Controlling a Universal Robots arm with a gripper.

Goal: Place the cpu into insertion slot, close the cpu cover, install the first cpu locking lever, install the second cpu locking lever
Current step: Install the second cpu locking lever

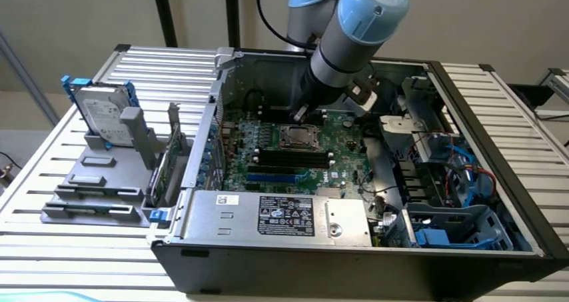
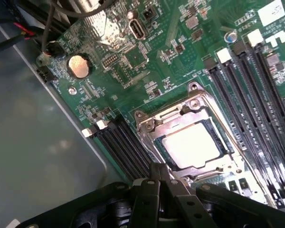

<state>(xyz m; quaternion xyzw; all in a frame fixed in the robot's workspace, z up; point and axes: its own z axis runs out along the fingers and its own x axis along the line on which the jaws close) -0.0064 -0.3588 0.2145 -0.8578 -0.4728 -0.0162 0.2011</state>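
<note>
The cpu (image 2: 192,145) lies silvery face up in the insertion slot (image 2: 157,145) on the green motherboard (image 2: 147,57). The cpu cover (image 2: 167,119), a shiny metal frame, lies flat around the chip, which shows through the cover's window. My gripper (image 2: 159,172) is shut with nothing between its fingers. Its tip hovers just at the edge of the cover frame. In the exterior view the gripper (image 1: 299,117) comes down into the open computer case right behind the insertion slot (image 1: 298,137).
Long black memory slots (image 2: 256,95) run on both sides of the socket. A coin battery (image 2: 79,66) sits on the board. The grey power supply box (image 1: 276,215) fills the case front. Cables and blue drive bays (image 1: 454,225) crowd the exterior view's right. A hard drive (image 1: 102,112) stands outside on the exterior view's left.
</note>
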